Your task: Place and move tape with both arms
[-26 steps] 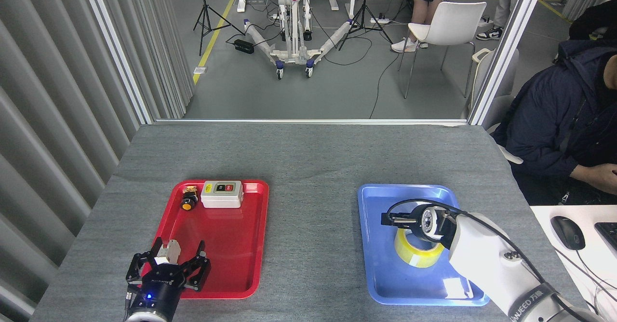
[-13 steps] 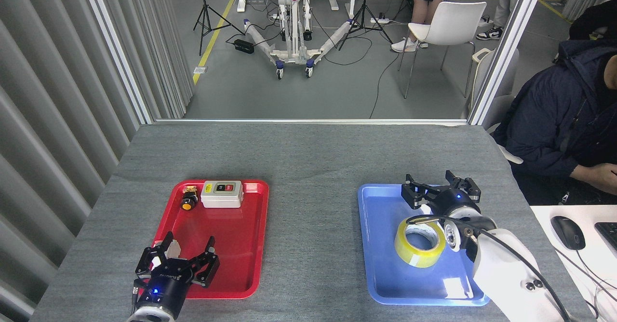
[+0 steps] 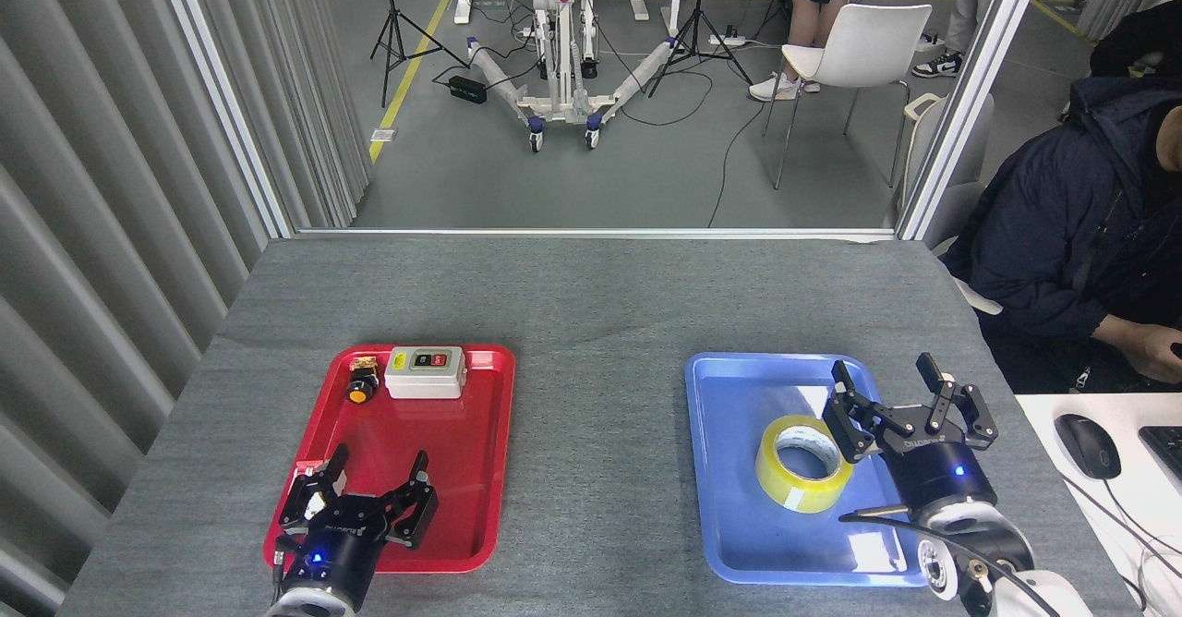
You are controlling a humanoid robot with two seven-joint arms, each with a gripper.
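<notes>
The tape (image 3: pixel 803 464), a yellow roll with a white core, lies flat in the middle of the blue tray (image 3: pixel 729 395). Just right of the roll stands my right gripper (image 3: pixel 888 379), open, fingers pointing away from me, nothing between them; its left finger is close beside the tape's right edge. At the lower left my left gripper (image 3: pixel 379 462) is open over the near end of the red tray (image 3: pixel 499 451), holding nothing.
A white switch box (image 3: pixel 426 371) and a small yellow-and-black push button (image 3: pixel 361 384) sit at the far end of the red tray. A person in a dark jacket (image 3: pixel 1080 229) sits at the table's right edge beside a mouse (image 3: pixel 1088 445).
My right gripper swung off the tape, moved back toward me and to the right, and now points away beside the roll. My left gripper crept forward and right over the red tray.
</notes>
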